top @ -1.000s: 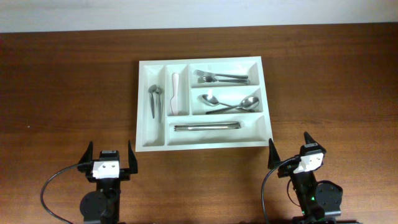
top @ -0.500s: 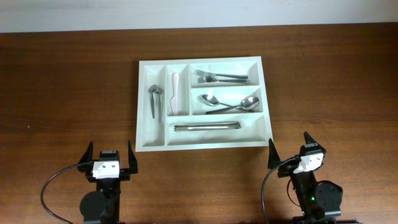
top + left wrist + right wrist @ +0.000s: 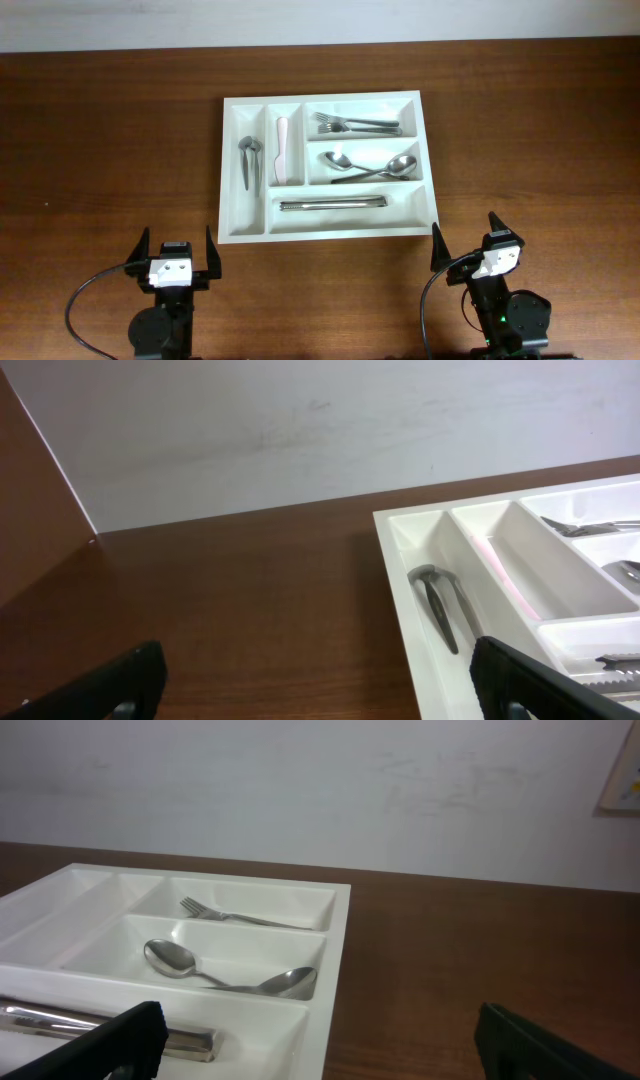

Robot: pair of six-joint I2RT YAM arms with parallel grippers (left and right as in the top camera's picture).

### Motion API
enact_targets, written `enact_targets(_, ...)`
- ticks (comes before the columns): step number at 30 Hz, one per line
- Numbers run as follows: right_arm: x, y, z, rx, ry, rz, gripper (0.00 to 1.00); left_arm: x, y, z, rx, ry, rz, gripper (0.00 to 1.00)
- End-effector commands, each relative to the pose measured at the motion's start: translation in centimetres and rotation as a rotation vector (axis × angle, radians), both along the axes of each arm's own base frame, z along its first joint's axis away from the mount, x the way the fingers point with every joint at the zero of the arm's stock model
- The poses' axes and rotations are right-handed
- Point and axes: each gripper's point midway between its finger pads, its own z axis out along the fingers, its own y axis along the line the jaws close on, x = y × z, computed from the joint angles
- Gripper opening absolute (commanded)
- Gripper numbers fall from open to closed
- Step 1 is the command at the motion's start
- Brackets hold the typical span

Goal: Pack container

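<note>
The white container (image 3: 228, 170) lies at the middle of the wooden table. It holds two small spoons (image 3: 249, 160), a pink-white utensil (image 3: 283, 150), forks (image 3: 355, 124), two large spoons (image 3: 372, 167) and metal tongs. My left gripper (image 3: 177, 252) is open and empty near the table's front edge, below the container's left corner. My right gripper (image 3: 466, 240) is open and empty, below its right corner. The container also shows in the left wrist view (image 3: 400, 575) and the right wrist view (image 3: 335, 970).
A pale wall runs behind the table's far edge (image 3: 300, 440). Bare wood (image 3: 110, 150) lies left and right of the container. A cable (image 3: 85, 295) loops from the left arm's base.
</note>
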Motion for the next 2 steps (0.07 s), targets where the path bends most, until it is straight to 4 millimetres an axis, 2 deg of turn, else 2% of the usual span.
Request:
enact_targets(1,-0.02,-0.07,-0.27,0.007,0.007,-0.009,0.99,-0.02,0.39,-0.23,-0.008,-0.002,0.021,0.99)
enact_targets(2,-0.02,-0.07,-0.27,0.007,0.007,-0.009,0.99,-0.02,0.39,-0.22,-0.008,-0.003,0.021,0.99)
